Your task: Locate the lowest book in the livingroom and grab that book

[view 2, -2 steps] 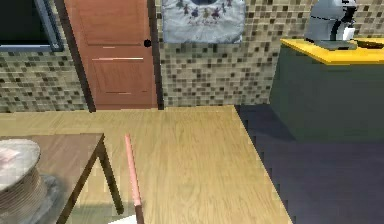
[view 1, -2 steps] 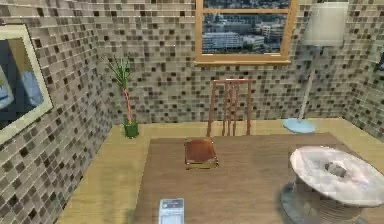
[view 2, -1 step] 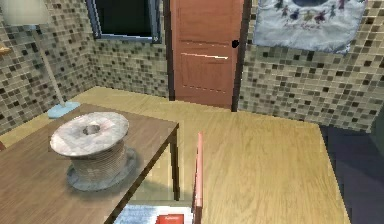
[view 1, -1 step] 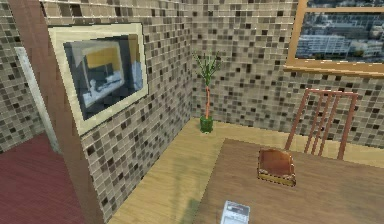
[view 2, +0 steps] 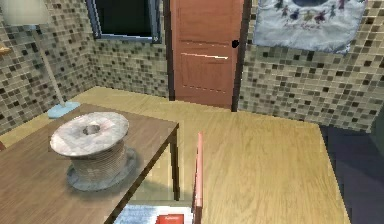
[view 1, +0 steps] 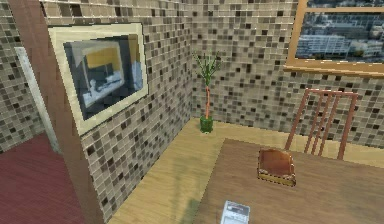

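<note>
Brown book lying flat on the wooden table, toward its far edge, with tan page edges showing. Just behind the table there, a wooden chair with a slatted back. At the table's near edge, a small pale flat device, too small to name. Beyond the table's far left corner, a thin potted plant in the angle of the tiled walls. Left of the table and higher, a framed picture set into the tiled wall. Above the table's far side, a window with a wooden frame. In the arm side view, on the table, a round grey-white spool, upright, near the middle of the top. Just right of the table's corner, a reddish chair back seen edge-on. Low beside that corner, a flat pale thing with a red patch; cannot tell what. Past the table's far left, a lamp on a blue foot. Well beyond the table, a brown door, with a dark window to its left and a cloth hanging to its right. Cannot tell the gripper's state.
</note>
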Robot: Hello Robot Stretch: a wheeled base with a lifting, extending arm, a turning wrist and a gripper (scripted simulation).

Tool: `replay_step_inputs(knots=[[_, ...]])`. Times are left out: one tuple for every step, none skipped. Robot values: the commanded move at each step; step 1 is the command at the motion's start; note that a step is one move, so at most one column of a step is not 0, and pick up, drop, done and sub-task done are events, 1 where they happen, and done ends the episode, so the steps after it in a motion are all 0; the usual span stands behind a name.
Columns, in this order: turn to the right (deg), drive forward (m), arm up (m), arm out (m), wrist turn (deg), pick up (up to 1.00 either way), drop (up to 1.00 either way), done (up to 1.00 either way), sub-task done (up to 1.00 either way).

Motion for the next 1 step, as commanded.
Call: replay_step_inputs(knots=[[0.0,0.00,0.10,0.00,0.0,0.00,0.00,0.00,0.00]])
